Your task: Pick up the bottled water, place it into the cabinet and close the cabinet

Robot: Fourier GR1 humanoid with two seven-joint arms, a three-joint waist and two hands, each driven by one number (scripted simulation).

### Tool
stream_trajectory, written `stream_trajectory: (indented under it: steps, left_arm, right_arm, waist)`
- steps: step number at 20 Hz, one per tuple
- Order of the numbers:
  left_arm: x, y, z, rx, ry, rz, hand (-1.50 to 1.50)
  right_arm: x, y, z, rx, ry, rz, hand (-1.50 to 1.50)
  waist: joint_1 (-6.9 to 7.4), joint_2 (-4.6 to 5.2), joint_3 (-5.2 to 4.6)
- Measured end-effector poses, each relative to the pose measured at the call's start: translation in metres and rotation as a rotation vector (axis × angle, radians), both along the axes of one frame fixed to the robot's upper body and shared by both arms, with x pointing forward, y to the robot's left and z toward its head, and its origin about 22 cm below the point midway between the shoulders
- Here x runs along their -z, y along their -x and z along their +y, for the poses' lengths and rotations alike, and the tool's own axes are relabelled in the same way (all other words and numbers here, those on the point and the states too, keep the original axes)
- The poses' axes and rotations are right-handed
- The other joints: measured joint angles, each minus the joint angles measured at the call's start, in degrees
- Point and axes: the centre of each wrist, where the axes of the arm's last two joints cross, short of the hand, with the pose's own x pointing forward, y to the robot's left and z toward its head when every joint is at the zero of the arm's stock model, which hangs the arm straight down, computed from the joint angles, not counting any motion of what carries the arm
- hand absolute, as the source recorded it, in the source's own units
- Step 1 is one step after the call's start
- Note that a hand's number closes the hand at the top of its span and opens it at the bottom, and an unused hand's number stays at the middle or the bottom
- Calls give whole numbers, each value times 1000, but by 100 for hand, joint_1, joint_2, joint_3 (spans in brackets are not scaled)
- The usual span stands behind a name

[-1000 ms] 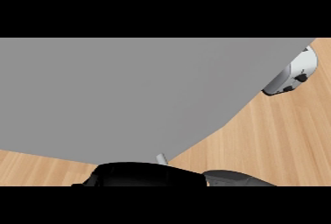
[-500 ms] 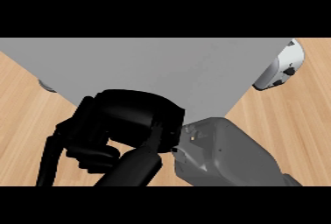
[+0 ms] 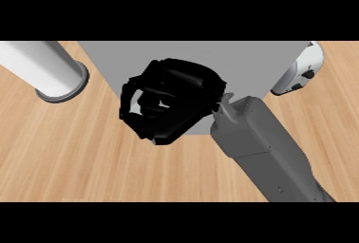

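Here the right hand is curling its fingers in front of the grey cabinet, hiding whatever it may be holding. A white cylinder is standing cut off at upper left.

A black hand made of blocky, glossy segments sits on the end of a grey forearm. The forearm is a smooth, boxy casing with rounded edges, a faint seam running across it partway down, and a tiny dark dot on its surface farther from the hand. Where forearm meets hand, a small pale, pointed piece sticks out at the wrist.
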Motion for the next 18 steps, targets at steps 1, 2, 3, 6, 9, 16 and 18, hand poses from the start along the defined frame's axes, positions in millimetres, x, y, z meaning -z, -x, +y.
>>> stream_trajectory:
  steps: [1,2,3,6,9,16,18]
  left_arm:
    - [2,1,-1,3,4,4,-150]
    - [1,3,-2,7,2,4,-150]
    - [-1,2,2,7,-3,4,-150]
    - [0,4,2,4,1,1,-150]
    - [1,3,6,1,3,3,-150]
    - [1,-1,-2,18,9,1,-150]
    - [3,-1,-3,24,13,5,-150]
  right_arm:
    - [5,-6,-3,24,-5,1,150]
    - [7,-10,-5,42,-13,-7,150]
    - [8,-14,-6,43,-10,-25,150]
    - [13,-21,-8,38,-14,-82,150]
    - [14,-25,-7,40,-9,-129,150]
    - [16,-30,-2,73,-26,-199,-150]
    - [14,-31,-2,85,-25,-213,-150]
  waist:
    - [-4,4,2]
    - [3,-1,-4]
    - [4,-7,-13]
    - [14,-38,-27]
    - [2,-45,-27]
    - [7,-42,-17]
    - [17,-33,-17]
